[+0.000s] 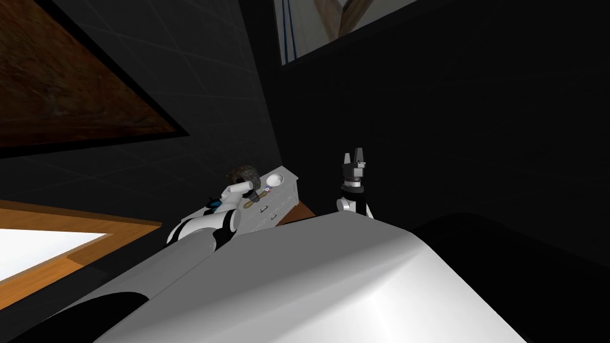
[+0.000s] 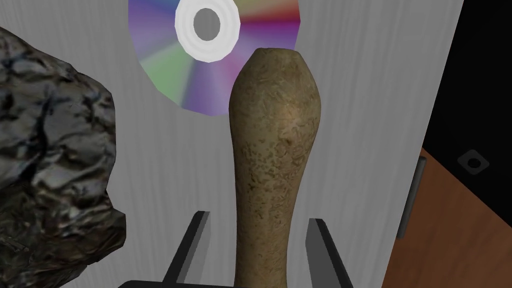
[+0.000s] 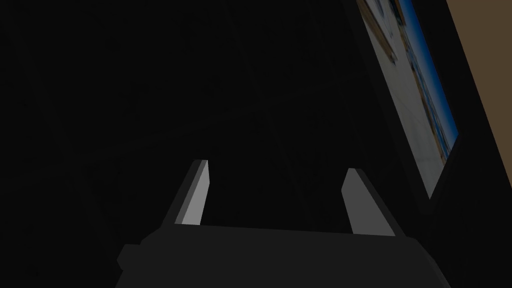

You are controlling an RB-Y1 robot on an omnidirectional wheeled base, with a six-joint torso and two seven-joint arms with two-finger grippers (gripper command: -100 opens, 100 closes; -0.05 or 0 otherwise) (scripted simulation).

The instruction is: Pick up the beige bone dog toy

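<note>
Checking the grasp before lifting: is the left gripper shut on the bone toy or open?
Open. The left gripper straddles the bone toy, with a gap showing inside each finger.

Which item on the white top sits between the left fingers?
The beige bone toy; the rainbow disc lies beyond its tip, the dark craggy lump outside the fingers.

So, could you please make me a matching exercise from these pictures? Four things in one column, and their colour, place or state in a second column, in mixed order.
Column one
1. bone toy
2. disc
3. crumpled lump
4. right gripper

Column two
a. open, nothing between its fingers
b. rainbow colours, white centre
c. beige, lying between the fingers of the left gripper
d. mottled black and grey

Pairs: 1-c, 2-b, 3-d, 4-a.
</note>
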